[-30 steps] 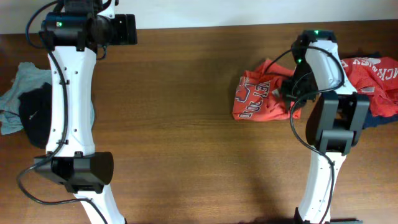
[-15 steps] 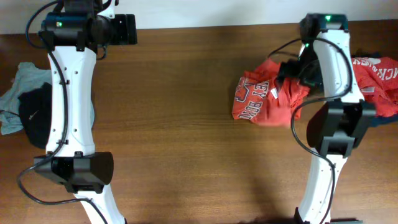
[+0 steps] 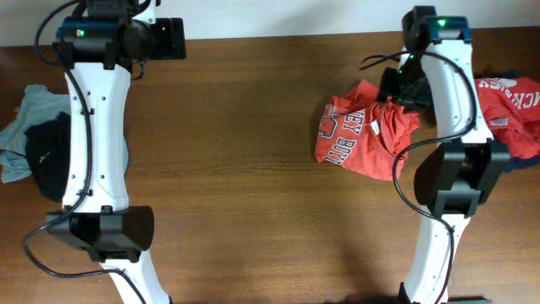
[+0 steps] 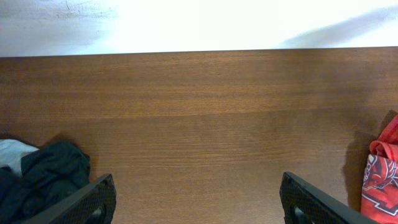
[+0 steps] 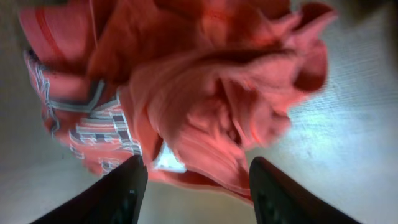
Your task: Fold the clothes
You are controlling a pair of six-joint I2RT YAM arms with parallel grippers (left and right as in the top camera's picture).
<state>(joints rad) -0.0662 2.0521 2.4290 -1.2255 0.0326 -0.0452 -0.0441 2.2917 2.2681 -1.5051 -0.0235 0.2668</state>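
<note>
T-shirt [image 3: 364, 135]: orange-red, soft, crumpled in heap, white-and-navy print showing. Lies right of centre in overhead view, on table [image 3: 245, 177] of brown wood with fine straight grain. Wrist view: deep rounded folds, matte knit, striped lettering at left. Over heap, right gripper [image 5: 199, 193]: fingers apart, cloth not pinched. Upper left, left gripper [image 4: 199, 208]: spread wide, holding nothing. Left edge: black cloth [image 3: 49, 156] on pale grey-blue cloth [image 3: 21, 114]. Right edge: red garment [image 3: 506, 97], white letters.

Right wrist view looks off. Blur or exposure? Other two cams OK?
Right wrist: orange-red T-shirt soft and blurred, table washed out pale. Left wrist: wood grain sharp, wall blown out white. Overhead: sharp, evenly lit.
</note>
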